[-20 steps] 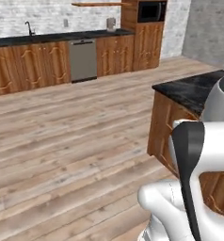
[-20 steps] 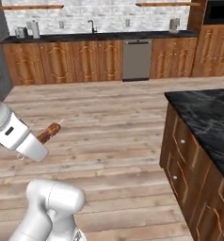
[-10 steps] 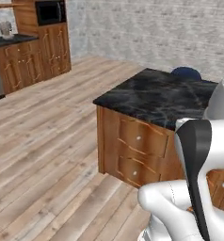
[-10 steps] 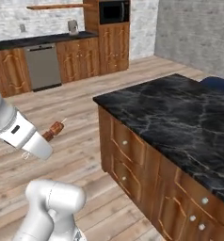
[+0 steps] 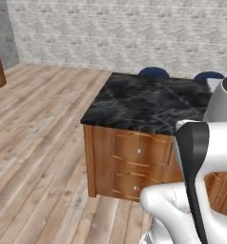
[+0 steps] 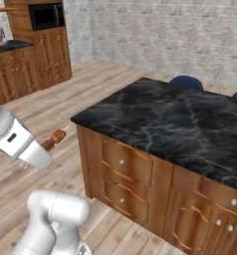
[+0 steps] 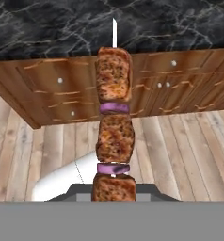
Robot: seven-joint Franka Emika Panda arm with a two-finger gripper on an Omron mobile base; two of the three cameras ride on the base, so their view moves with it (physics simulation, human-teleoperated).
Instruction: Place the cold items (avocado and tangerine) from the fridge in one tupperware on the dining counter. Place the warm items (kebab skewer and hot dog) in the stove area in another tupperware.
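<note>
The kebab skewer (image 7: 114, 127) is held clamped in the gripper (image 6: 45, 147); the dining counter (image 6: 185, 124) lies ahead, delivery into a tupperware judged pending.

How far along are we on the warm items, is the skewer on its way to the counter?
Done: the kebab skewer has been picked up. In hand: it sticks out from the pincer, carried beside the dark marble counter, whose drawer fronts face the hand view. Left: setting it in a tupperware; I can't make one out on the counter from here. The hot dog, avocado and tangerine can't be judged.
</note>
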